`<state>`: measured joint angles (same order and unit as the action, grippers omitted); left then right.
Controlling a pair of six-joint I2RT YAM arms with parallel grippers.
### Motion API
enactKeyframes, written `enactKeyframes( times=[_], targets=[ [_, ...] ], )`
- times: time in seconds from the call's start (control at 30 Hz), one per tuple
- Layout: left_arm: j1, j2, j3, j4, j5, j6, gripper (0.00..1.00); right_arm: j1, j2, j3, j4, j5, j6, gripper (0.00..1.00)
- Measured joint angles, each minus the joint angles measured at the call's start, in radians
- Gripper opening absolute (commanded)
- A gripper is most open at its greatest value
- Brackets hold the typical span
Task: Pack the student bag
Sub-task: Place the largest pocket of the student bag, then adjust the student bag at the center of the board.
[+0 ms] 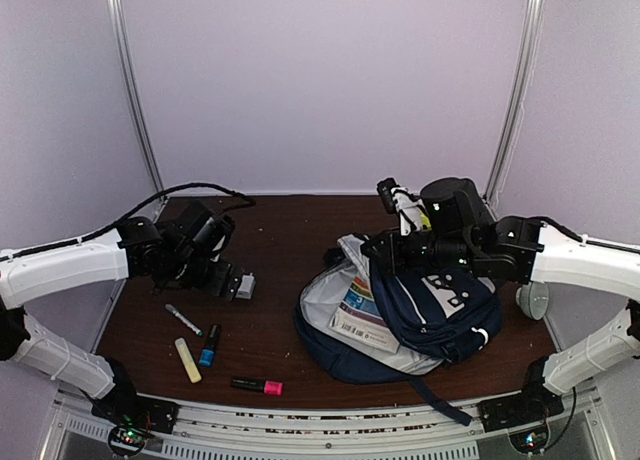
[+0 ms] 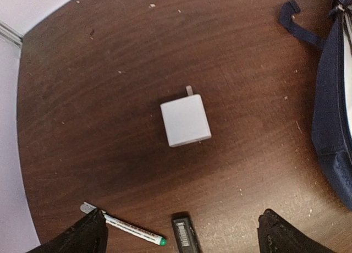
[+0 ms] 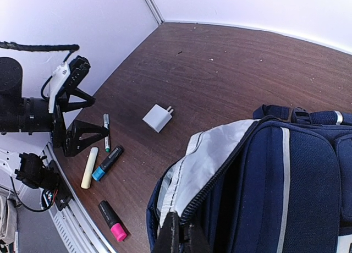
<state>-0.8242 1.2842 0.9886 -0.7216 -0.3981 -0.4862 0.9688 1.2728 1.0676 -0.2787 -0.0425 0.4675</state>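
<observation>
Right wrist view: right end effector point(image 3: 179, 236) clenched on student bag point(image 3: 275, 181) rim; left end effector point(image 2: 184, 231) released above white charger point(image 2: 185, 121), nearer desk point(image 2: 110, 71) left edge.

Student bag point(image 3: 286, 176), open, rim clamped by right end effector point(image 3: 179, 237); white charger point(image 3: 158, 118) on surface point(image 3: 231, 66); pink marker point(image 3: 113, 221), yellow highlighter point(image 3: 89, 168) near its edge.

A: We log the student bag point(image 1: 450, 318) as navy, white stripes, light grey lining.
B: Agreed. We record a white charger point(image 2: 185, 121), yellow highlighter point(image 1: 187, 360), blue-capped highlighter point(image 1: 208, 347), pink-capped highlighter point(image 1: 258, 385); pen point(image 2: 132, 229) white, green tip; table point(image 1: 290, 240) dark brown, wood-grained.
</observation>
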Motion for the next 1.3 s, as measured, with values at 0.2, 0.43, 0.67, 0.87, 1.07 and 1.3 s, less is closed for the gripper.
enactKeyframes(
  times=[0.2, 0.43, 0.67, 0.87, 1.07, 1.3],
  targets=[
    [0.006, 0.020, -0.035, 0.050, 0.136, 0.033, 0.96, 0.018, 0.029, -0.006, 0.016, -0.056, 0.000, 0.18],
    [0.006, 0.087, -0.031, 0.128, 0.208, 0.067, 0.91, 0.137, 0.068, -0.006, 0.013, -0.113, 0.000, 0.72],
    [0.011, 0.222, 0.061, 0.142, 0.228, 0.087, 0.89, 0.169, 0.039, -0.039, -0.043, 0.031, 0.066, 0.75],
    [0.026, 0.322, 0.174, 0.175, 0.314, 0.108, 0.74, 0.136, -0.038, -0.087, -0.193, 0.266, 0.203, 0.71],
    [0.034, 0.514, 0.386, 0.186, 0.488, 0.145, 0.59, -0.012, -0.088, -0.210, -0.267, 0.313, 0.340, 0.70],
    [0.020, 0.655, 0.389, 0.211, 0.648, 0.117, 0.39, -0.132, -0.087, -0.277, -0.326, 0.299, 0.404, 0.70]
  ],
)
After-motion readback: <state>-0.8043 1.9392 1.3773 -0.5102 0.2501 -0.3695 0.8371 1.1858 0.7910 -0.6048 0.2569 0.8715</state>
